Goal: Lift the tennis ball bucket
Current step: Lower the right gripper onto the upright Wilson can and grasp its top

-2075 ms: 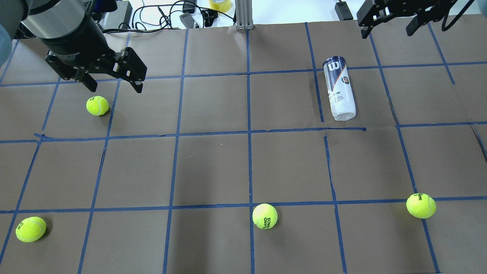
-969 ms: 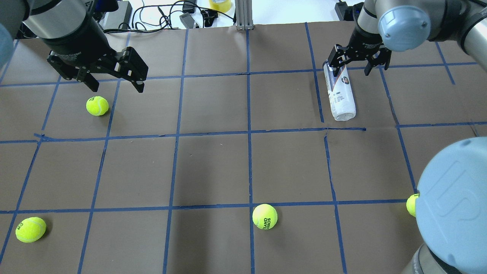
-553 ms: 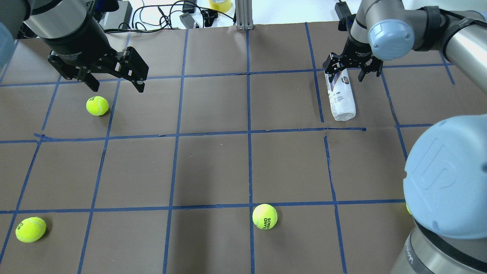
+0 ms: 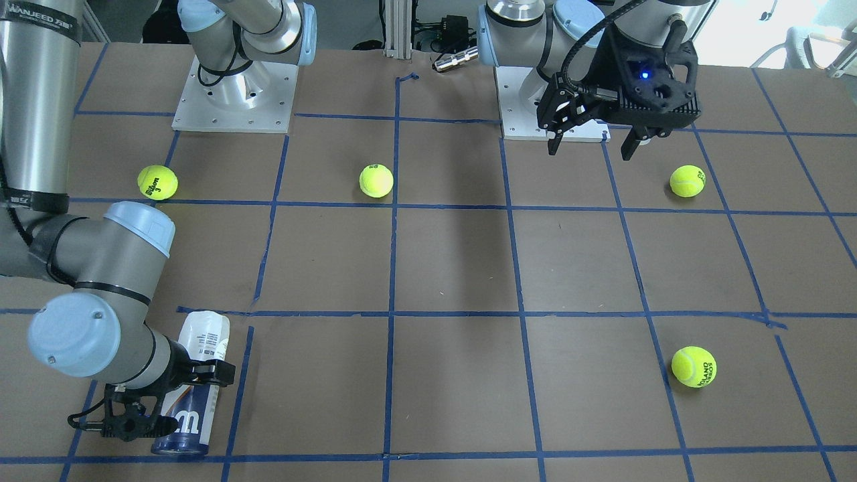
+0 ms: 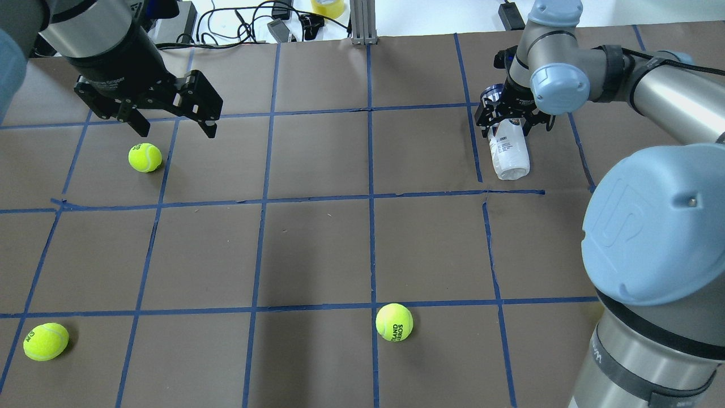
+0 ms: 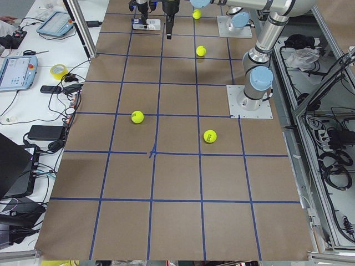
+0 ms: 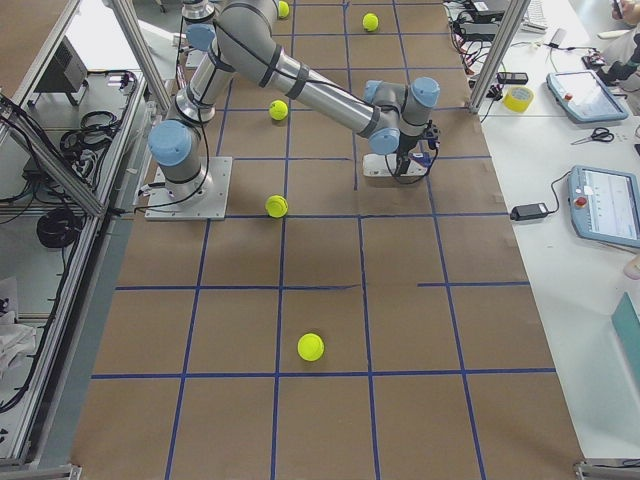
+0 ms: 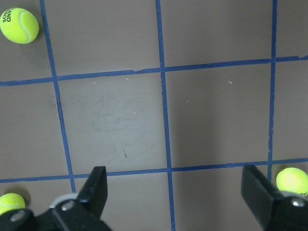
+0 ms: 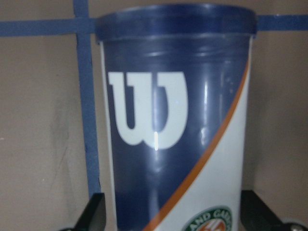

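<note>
The tennis ball bucket (image 5: 508,153), a white and navy tube, lies on its side on the brown table at the far right. My right gripper (image 5: 506,116) is open and low over the bucket's navy end, one finger on each side. In the front view the right gripper (image 4: 171,395) straddles the bucket (image 4: 203,338) near the "W". The right wrist view is filled by the bucket (image 9: 178,120), with the fingertips (image 9: 94,214) at the bottom corners. My left gripper (image 5: 173,127) is open and empty, hovering far to the left.
Loose tennis balls lie on the table: one (image 5: 145,157) just below the left gripper, one (image 5: 46,341) at the near left, one (image 5: 394,322) near the middle. Cables and boxes (image 5: 272,22) sit past the far edge. The right arm's elbow (image 5: 651,238) blocks the near right corner.
My right arm has swung in from the far right and come down over the bucket's navy end, fingers on both sides. The bucket and my left gripper have not moved.
</note>
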